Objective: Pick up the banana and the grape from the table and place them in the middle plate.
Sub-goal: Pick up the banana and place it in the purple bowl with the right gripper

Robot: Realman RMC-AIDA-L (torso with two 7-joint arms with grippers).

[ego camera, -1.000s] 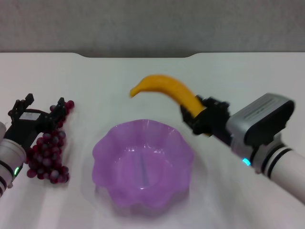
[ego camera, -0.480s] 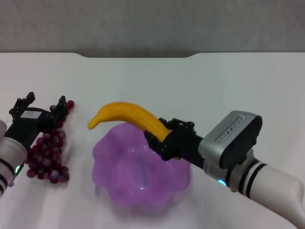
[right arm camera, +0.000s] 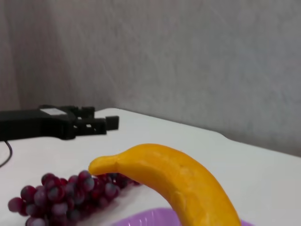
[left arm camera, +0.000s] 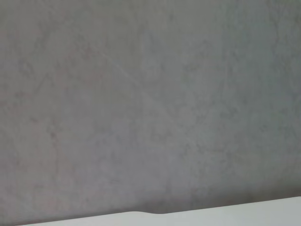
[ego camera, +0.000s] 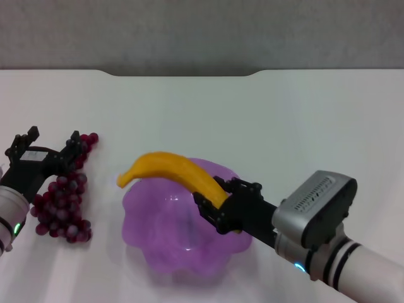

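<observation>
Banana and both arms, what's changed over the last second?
The right gripper, jaws shut on the banana, carried it from behind the middle plate toward the robot and to its left, then lower; the banana now hangs over the plate, not released. The left gripper shifted slightly left above the grape, jaws open. Grape and plate stayed put on the table.

The banana [ego camera: 177, 170] is yellow-orange and curved, lifted off the table [ego camera: 284, 120] and hanging over the middle plate [ego camera: 158, 240], its free tip reaching out past the plate's left rim. The plate is a translucent purple dish with a wavy, flower-like edge, sitting on the white tabletop. The grape [ego camera: 63, 202], a long bunch of dark red-purple berries, lies on the table near the plate's left side, apart from it
</observation>
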